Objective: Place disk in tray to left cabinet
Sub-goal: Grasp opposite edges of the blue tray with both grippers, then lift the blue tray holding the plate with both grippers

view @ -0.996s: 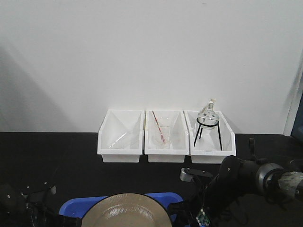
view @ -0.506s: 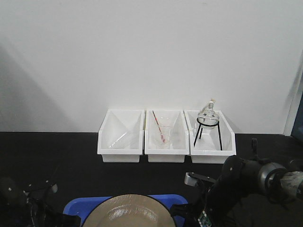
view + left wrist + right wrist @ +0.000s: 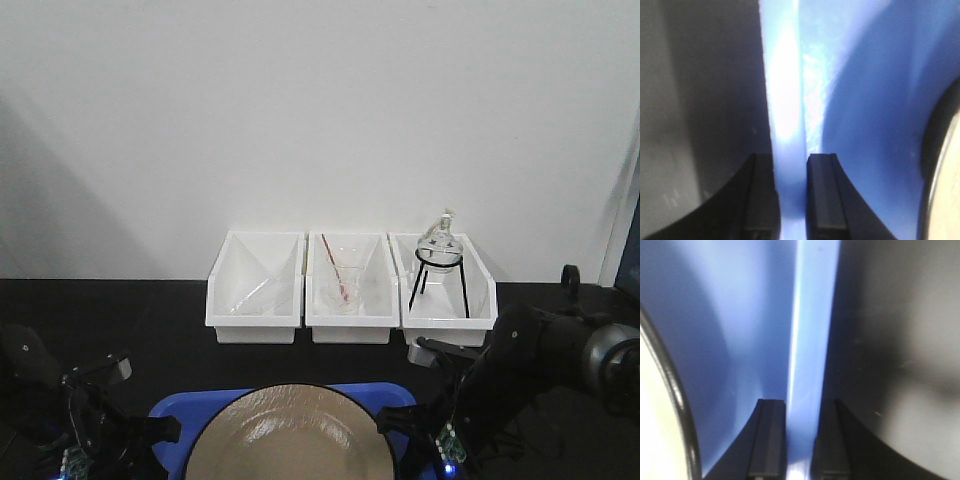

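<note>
The tan disk (image 3: 290, 440) with a thin black rim lies in the blue tray (image 3: 190, 406) at the bottom of the front view. My left gripper (image 3: 160, 432) is shut on the tray's left rim (image 3: 785, 125), one finger on each side of it. My right gripper (image 3: 405, 425) is shut on the tray's right rim (image 3: 807, 355). The disk's edge shows at the right of the left wrist view (image 3: 942, 170) and at the left of the right wrist view (image 3: 660, 405). The left cabinet is out of view.
Three white bins stand in a row against the white wall: the left bin (image 3: 255, 287), the middle bin (image 3: 348, 290) holding glassware with a red-marked rod, and the right bin (image 3: 445, 290) holding a glass flask on a black tripod. The black tabletop (image 3: 100, 320) lies around them.
The tray with the disk has come up higher in the front view and shows larger. Both arms have moved with it, both mostly upward.
</note>
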Tool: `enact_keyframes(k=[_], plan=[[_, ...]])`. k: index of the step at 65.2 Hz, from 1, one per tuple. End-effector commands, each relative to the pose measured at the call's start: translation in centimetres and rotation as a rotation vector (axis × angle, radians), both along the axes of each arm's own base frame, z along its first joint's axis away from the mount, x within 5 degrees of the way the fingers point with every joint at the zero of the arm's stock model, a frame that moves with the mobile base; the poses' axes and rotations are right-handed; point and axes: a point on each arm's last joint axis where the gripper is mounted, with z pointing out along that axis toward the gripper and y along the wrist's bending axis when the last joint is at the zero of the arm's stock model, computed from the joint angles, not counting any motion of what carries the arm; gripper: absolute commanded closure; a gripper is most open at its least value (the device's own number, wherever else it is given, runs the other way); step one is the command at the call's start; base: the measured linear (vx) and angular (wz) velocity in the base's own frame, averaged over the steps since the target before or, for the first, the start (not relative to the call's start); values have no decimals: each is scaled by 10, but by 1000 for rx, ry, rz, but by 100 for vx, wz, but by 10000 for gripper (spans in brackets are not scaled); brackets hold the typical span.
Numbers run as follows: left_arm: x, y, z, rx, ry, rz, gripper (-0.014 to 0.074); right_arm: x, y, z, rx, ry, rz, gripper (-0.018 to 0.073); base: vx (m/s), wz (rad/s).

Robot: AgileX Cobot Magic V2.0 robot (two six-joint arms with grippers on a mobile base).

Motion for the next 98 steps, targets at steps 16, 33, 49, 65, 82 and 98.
enact_keyframes(k=[16, 33, 49, 65, 82, 98], plan=[[-4, -26, 57, -218, 63, 7, 600, -15, 12, 75, 212, -79, -88, 565, 0, 0], [1, -29, 89, -254, 58, 5, 600, -12, -24, 100, 324, -62, -158, 565, 0, 0], [4, -32, 127, -298, 42, 28, 600, -18, -41, 123, 388, -75, -177, 565, 0, 0], [7, -34, 162, -347, 7, 60, 600, -23, -40, 138, 433, -64, -150, 565, 0, 0], [7, -42, 187, -501, 9, 90, 600, -20, -44, 172, 462, -103, -138, 565, 0, 0], [-4, -42, 206, -553, -6, 107, 600, -21, -43, 189, 518, -109, -137, 565, 0, 0]])
